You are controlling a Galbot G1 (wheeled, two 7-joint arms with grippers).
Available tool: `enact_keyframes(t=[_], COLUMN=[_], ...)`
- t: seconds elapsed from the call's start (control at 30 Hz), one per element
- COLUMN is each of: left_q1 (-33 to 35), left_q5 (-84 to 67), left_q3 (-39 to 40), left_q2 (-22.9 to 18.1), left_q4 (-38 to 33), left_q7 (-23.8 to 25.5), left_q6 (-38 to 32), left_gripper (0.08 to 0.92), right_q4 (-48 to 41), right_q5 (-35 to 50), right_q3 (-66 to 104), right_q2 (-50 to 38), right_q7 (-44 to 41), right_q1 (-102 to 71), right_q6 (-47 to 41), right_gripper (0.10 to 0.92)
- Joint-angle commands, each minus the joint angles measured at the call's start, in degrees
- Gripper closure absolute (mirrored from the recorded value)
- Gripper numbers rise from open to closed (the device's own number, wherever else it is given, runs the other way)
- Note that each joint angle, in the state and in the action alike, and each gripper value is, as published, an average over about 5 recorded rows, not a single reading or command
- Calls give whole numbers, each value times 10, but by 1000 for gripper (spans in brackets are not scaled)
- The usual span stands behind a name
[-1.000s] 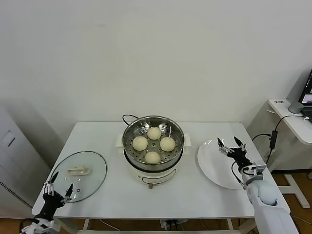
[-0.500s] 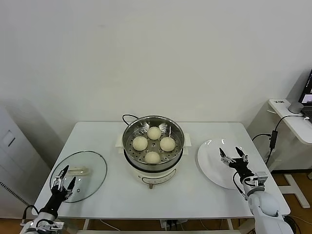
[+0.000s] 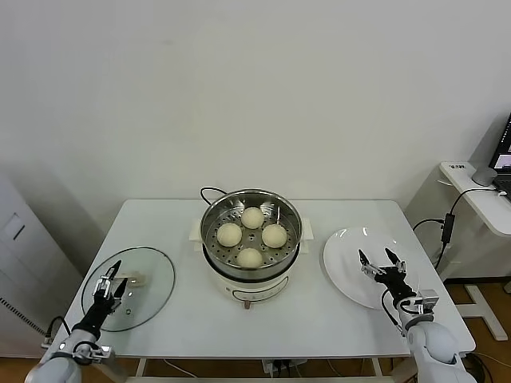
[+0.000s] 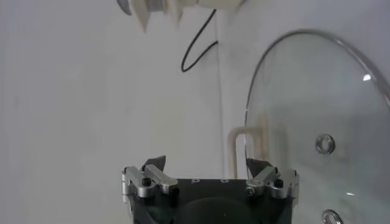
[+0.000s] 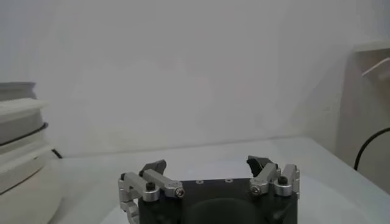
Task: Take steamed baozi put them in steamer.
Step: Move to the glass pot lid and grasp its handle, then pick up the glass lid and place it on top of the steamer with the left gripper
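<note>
Four pale cream baozi (image 3: 251, 227) lie in the shiny steel steamer (image 3: 214, 212), which sits on its cream-white pot body at the table's middle. My left gripper (image 3: 112, 280) is open and empty, low at the front left over the near edge of the glass lid (image 3: 152, 271). My right gripper (image 3: 380, 262) is open and empty over the near part of the white plate (image 3: 343, 255) at the right. In the left wrist view the open gripper (image 4: 206, 164) faces the lid (image 4: 304, 97). In the right wrist view the open gripper (image 5: 208, 165) holds nothing.
The lid's white handle (image 3: 132, 280) lies by my left gripper. A black cord (image 3: 209, 191) runs behind the pot. The pot's side (image 5: 21, 143) shows in the right wrist view. A side desk (image 3: 479, 195) stands at the far right. The wall is close behind the table.
My left gripper has moved forward from the table's front-left edge onto the lid's near edge. My right gripper has drawn back and down toward the plate's near side.
</note>
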Motion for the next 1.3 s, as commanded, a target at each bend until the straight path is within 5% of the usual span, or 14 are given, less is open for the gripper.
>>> enact_keyframes(t=[0.03, 0.3, 0.7, 1.07, 1.3], left_q1=[-55, -48, -24, -15, -32], left_q5=[22, 1, -39, -170, -225], left_q3=[3, 6, 1, -9, 5], left_q2=[-2, -4, 5, 76, 114], left_q4=[49, 40, -13, -128, -182], left_q7=[-5, 7, 20, 103, 171], left_q6=[-5, -13, -23, 16, 72], left_gripper=[177, 208, 545, 855, 888], right_q4=[-5, -10, -9, -1, 5], right_q5=[-6, -9, -13, -15, -14], right_q3=[4, 11, 13, 11, 13], right_q2=[3, 2, -2, -1, -4], right_q7=[-6, -8, -9, -10, -10], right_q1=[-4, -3, 0, 3, 1], right_q6=[3, 4, 1, -3, -4], right_gripper=[203, 203, 203, 203, 203])
